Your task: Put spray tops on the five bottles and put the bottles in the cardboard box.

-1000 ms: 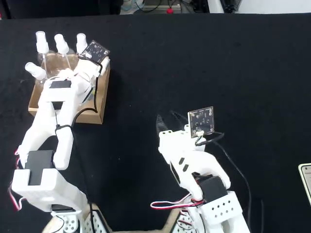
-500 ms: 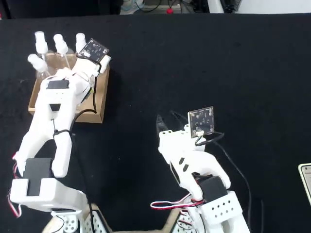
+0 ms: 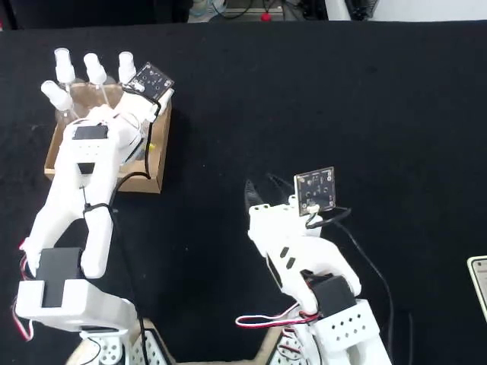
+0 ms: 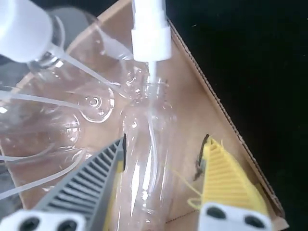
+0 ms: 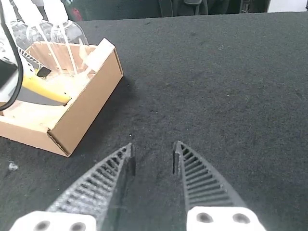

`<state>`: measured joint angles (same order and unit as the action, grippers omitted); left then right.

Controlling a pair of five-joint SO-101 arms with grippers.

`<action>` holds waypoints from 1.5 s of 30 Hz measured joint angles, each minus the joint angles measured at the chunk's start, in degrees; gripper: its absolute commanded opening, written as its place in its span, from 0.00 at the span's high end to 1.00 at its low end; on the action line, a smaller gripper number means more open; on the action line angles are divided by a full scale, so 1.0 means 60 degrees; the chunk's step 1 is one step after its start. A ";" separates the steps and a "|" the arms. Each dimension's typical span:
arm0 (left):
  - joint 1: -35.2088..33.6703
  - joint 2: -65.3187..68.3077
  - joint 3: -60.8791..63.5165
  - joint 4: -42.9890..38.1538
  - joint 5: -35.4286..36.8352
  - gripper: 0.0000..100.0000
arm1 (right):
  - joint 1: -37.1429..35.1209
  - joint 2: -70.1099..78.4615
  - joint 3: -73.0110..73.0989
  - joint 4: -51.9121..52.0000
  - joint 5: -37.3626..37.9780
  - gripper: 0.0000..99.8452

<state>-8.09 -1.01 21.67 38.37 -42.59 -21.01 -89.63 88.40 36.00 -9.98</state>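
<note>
Right gripper (image 5: pixel 153 147) is nearest, low over the black table (image 3: pixel 380 114) at approx mid-front. Its fingers are spread w/ a clear gap btwn them, nothing held, bare cloth under the tips. The cardboard box (image 3: pixel 158 160) lies farther out & to the left, well apart from that gripper, open side up. The left arm extends from the front-left corner out over the box, w/ the left gripper (image 4: pixel 164 142) down inside it, on the side toward the right arm. Its jaws are apart & straddle a clear bottle (image 4: pixel 144 159). The grey finger (image 4: pixel 91 175) is right against one side of the bottle. The yellow finger (image 4: pixel 224 178) stands off the other side w/ cardboard showing in the gap, so no clamp. That bottle is in the box, white spray top (image 4: pixel 151 33) at its neck, thin tube running down inside; can't tell if the top is fully seated. Beyond it, in the box's far part, are 4 more, all w/ white tops: a row of three bottles (image 3: pixel 96 70) along the far wall & a fourth bottle (image 3: pixel 56 96) at the far-left corner, just nearer than the row. A pale flat object (image 3: pixel 479 285) sits at the table's right edge, cut off.
</note>
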 measured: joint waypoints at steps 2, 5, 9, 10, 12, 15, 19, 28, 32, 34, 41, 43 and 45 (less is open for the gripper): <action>-0.0044 0.0000 0.0000 0.0000 0.0000 0.75 | 0.0000 0.0000 0.0000 0.0000 0.0000 0.87; -0.0249 0.0249 -0.0073 0.0000 0.0000 0.75 | 0.0000 0.0000 0.0000 0.0000 0.0000 0.87; -0.0396 0.0777 -0.0220 0.0000 -0.0015 0.75 | 0.0000 0.0000 0.0000 0.0000 0.0000 0.87; -0.0396 0.0777 -0.0220 0.0000 -0.0044 0.75 | 0.0000 0.0000 0.0000 0.0000 0.0000 0.87; -0.0381 0.0806 -0.0234 0.0000 -0.0044 0.75 | 0.0000 0.0000 0.0000 0.0000 0.0000 0.87; -0.0381 0.0908 -0.0322 0.0000 -0.0044 0.75 | 0.0000 0.0000 0.0000 0.0000 0.0000 0.87; -0.0381 0.0908 -0.0381 0.0000 -0.0044 0.74 | 0.0000 0.0000 0.0000 0.0000 0.0000 0.87; -0.0366 0.0908 -0.0703 0.0659 -0.0703 0.74 | 0.0000 0.0000 0.0000 0.0000 0.0000 0.87; -0.0366 0.0908 -0.1436 0.1480 -0.0923 0.74 | 0.0000 0.0000 0.0000 0.0000 0.0000 0.87; -0.0366 0.0908 -0.1685 0.1612 -0.0938 0.74 | 0.0000 0.0000 0.0000 0.0000 0.0000 0.87; -0.0366 0.1070 -0.1817 0.1670 -0.0938 0.72 | 0.0000 0.0000 0.0000 0.0000 0.0000 0.87; -0.0366 0.1275 -0.1861 0.1685 -0.0938 0.72 | 0.0000 0.0000 0.0000 0.0000 0.0000 0.87; -0.0352 0.1495 -0.1934 0.1685 -0.0938 0.72 | 0.0000 0.0000 0.0000 0.0000 0.0000 0.87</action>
<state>-10.20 7.96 10.07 48.48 -48.22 -21.01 -89.63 88.40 36.00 -9.98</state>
